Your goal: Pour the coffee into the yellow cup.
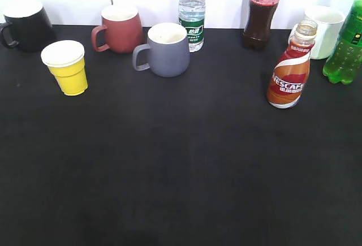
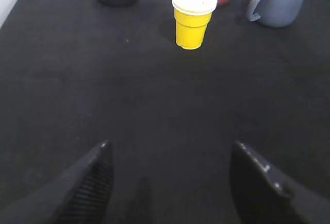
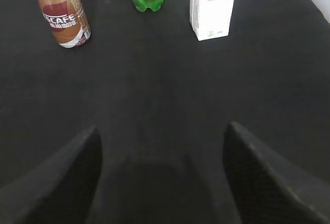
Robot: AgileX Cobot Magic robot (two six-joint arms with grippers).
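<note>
The coffee bottle [image 1: 289, 73], with its orange-brown-and-white NESCAFE wrap and clear neck, stands upright at the right of the black table; it also shows in the right wrist view [image 3: 63, 14] at the top left. The yellow cup [image 1: 67, 67], white-rimmed, stands upright at the left; in the left wrist view [image 2: 193, 19] it is straight ahead, far from the jaws. My left gripper [image 2: 170, 149] is open and empty above bare table. My right gripper [image 3: 162, 131] is open and empty, well short of the bottle. Neither gripper shows in the exterior view.
Along the back stand a black mug [image 1: 25, 26], a red-brown mug [image 1: 117, 28], a grey mug [image 1: 164, 50], a small water bottle [image 1: 192, 21], a dark cola bottle [image 1: 262, 11], a white mug [image 1: 320, 30] and a green bottle [image 1: 346, 45]. A white carton [image 3: 212, 6] stands at the right.
</note>
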